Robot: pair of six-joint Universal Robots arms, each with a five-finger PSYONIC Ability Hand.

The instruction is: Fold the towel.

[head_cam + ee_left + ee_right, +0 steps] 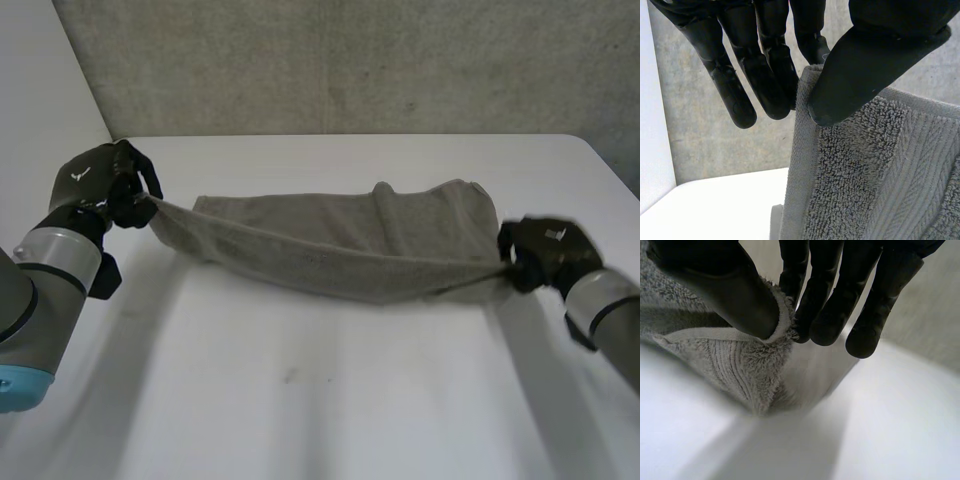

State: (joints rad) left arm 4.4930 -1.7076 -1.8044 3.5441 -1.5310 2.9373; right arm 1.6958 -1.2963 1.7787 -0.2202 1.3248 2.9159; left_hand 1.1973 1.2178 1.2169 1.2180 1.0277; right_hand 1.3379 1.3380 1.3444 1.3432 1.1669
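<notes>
A grey towel point(340, 245) stretches across the white table point(330, 400), its near edge lifted and pulled taut between both hands while its far part lies on the table. My left hand point(100, 185) pinches the towel's left near corner between thumb and fingers; the left wrist view shows the thumb point(865, 70) pressed on the towel point(875, 170) against the fingers point(765, 75). At the right near corner my right hand point(540, 255) does the same, thumb point(735, 295) clamping the towel point(740, 360) to the fingers point(830, 305) just above the table.
A grey wall point(350, 60) stands behind the table's far edge. Bare table surface point(890, 430) lies in front of the towel and under my right hand.
</notes>
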